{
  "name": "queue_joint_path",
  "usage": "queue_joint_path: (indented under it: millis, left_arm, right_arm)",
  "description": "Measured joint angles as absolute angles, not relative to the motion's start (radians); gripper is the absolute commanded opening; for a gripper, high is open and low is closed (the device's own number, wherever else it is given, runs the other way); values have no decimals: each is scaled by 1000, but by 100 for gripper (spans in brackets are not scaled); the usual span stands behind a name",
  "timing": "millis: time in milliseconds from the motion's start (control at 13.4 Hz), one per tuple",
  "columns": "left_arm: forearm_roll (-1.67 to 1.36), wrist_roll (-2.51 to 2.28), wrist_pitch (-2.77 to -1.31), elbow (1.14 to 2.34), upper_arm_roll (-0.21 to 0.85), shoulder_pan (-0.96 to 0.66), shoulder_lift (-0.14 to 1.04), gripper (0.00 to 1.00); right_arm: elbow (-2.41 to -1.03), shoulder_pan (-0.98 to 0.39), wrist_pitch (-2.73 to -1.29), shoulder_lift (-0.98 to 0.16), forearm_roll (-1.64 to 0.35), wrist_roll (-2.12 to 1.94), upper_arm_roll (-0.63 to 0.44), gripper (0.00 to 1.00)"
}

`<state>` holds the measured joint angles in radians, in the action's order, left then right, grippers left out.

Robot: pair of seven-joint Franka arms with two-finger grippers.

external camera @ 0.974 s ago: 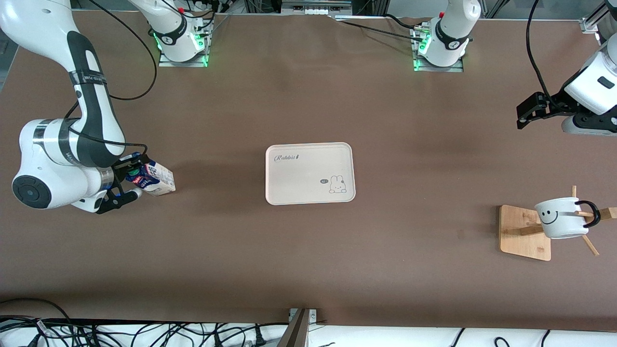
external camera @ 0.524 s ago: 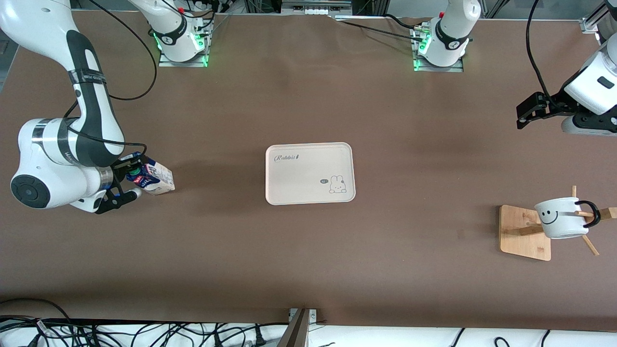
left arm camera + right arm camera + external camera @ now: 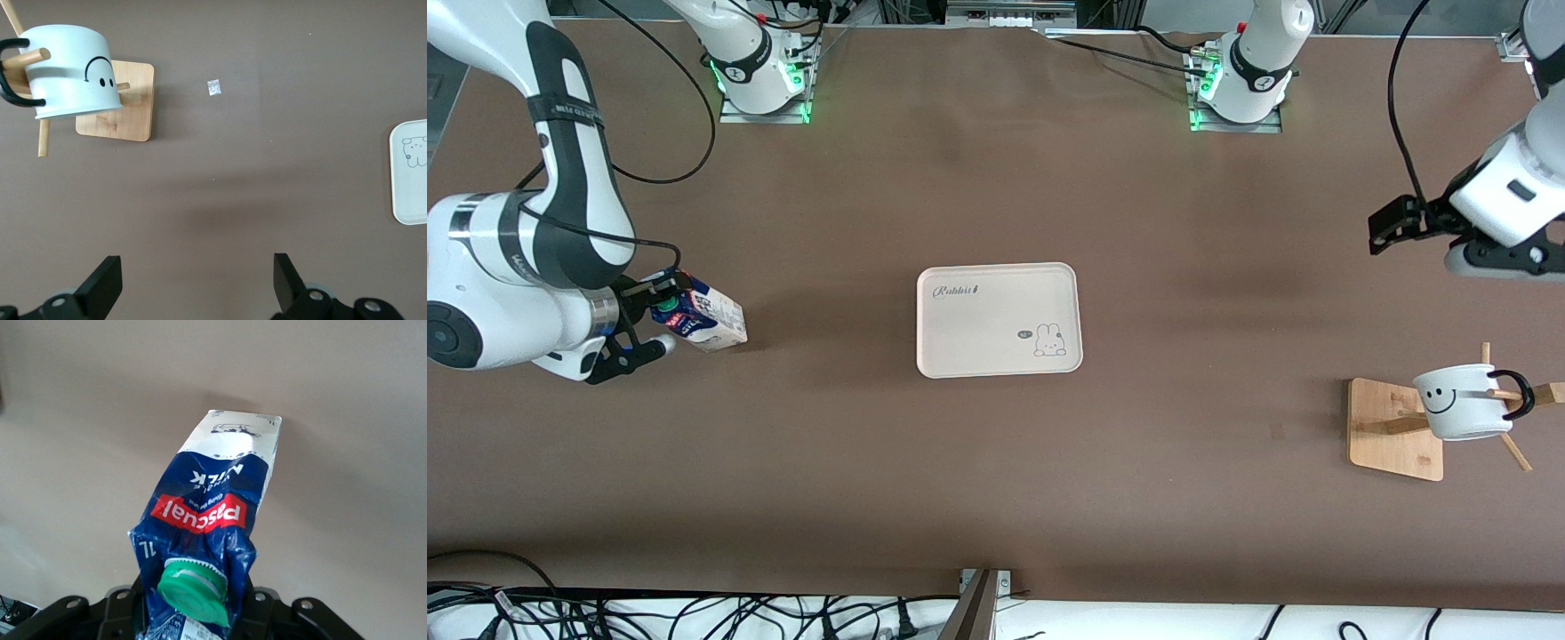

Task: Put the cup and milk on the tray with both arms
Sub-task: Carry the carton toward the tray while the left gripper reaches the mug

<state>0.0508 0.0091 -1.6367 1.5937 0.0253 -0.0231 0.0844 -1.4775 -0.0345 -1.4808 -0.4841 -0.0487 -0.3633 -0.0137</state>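
The milk point(image 3: 704, 321) is a dark blue carton with a green cap point(image 3: 193, 583), tilted over the table at the right arm's end. My right gripper point(image 3: 660, 316) is shut on its crumpled top. I cannot tell whether its pale bottom point(image 3: 235, 433) still touches the table. The cream tray point(image 3: 978, 329) lies bare at the table's middle. The white smiley cup point(image 3: 1463, 404) hangs by its black handle on a wooden rack at the left arm's end. My left gripper point(image 3: 1390, 227) hovers open over bare table between the tray and the rack, holding nothing point(image 3: 195, 280). The cup point(image 3: 70, 70) and the tray's edge point(image 3: 407, 193) also show in the left wrist view.
The rack's wooden base point(image 3: 1387, 444) and pegs point(image 3: 1516, 453) stand under the cup. A small pale scrap point(image 3: 213, 87) lies on the brown table beside the base. Cables run along the table's edge nearest the front camera.
My right gripper has tightened on the milk's top and drawn it up and slightly toward the robots' side. The left arm has shifted a little over the table, its fingers still open.
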Motion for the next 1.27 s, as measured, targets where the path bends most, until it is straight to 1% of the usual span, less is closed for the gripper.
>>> queue_joint_path:
  millis: [225,374,524,824,1123,1273]
  left_arm:
    - [51,5,-1651,1561,24,10,149,100]
    - [51,5,-1724,1563,23,57,173,100]
    - [45,5,-1832,1593,22,102,186,100]
    - [-133,5,-2044,1733,20,189,186,100]
    - [-175,5,-2354,1884,29,199,171,100]
    - [-175,5,-2506,1984,32,199,142,100]
  right_arm:
    - [-1477,-35,-1443,-444,-105,-358,-13,43]
    - [-1477,-37,-1431,-418,-142,-340,-12,42]
    - [-1477,-38,-1431,-400,-181,-270,14,42]
    - [-1476,-43,-1471,-384,-231,-54,139,42]
    - [-1477,-57,-1604,-381,-237,193,292,42]
    - [-1478,-103,-1668,-382,-238,291,313,42]
